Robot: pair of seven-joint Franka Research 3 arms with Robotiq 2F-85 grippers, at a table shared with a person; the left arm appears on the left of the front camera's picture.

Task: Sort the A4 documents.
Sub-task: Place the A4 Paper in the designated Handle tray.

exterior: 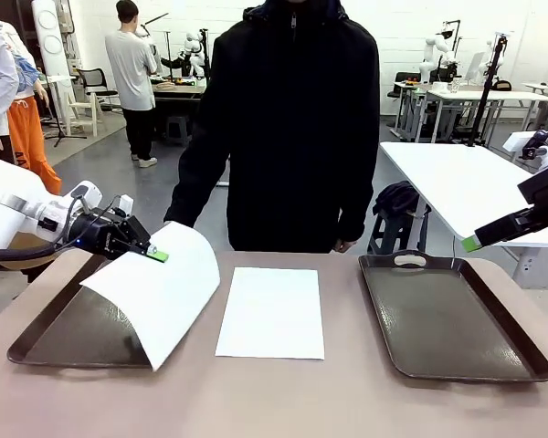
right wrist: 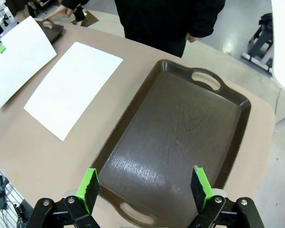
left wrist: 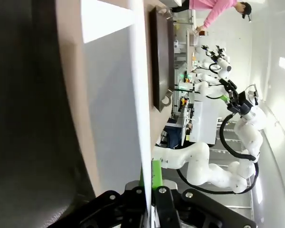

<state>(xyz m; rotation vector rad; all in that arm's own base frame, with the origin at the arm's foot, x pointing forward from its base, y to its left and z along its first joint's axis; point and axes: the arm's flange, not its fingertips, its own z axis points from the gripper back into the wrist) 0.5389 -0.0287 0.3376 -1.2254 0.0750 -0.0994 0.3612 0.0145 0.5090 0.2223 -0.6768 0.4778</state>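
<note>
One white A4 document [exterior: 160, 292] hangs curved over the left dark tray [exterior: 68, 333], pinched at its top edge by my left gripper [exterior: 157, 255], which is shut on it. The left wrist view shows the same sheet [left wrist: 116, 104] edge-on between the green pads [left wrist: 156, 173]. A second A4 document [exterior: 272, 311] lies flat on the table's middle, also seen as the sheet [right wrist: 71, 88] in the right wrist view. My right gripper [right wrist: 145, 186] hovers open above the empty right tray [right wrist: 180, 137], its green fingertip [exterior: 472, 243] showing at the right edge.
A person in a black jacket [exterior: 288, 128] stands at the far side of the brown table [exterior: 283, 401], hands down. A white table [exterior: 466, 187] stands behind on the right. Bare tabletop lies in front of the trays.
</note>
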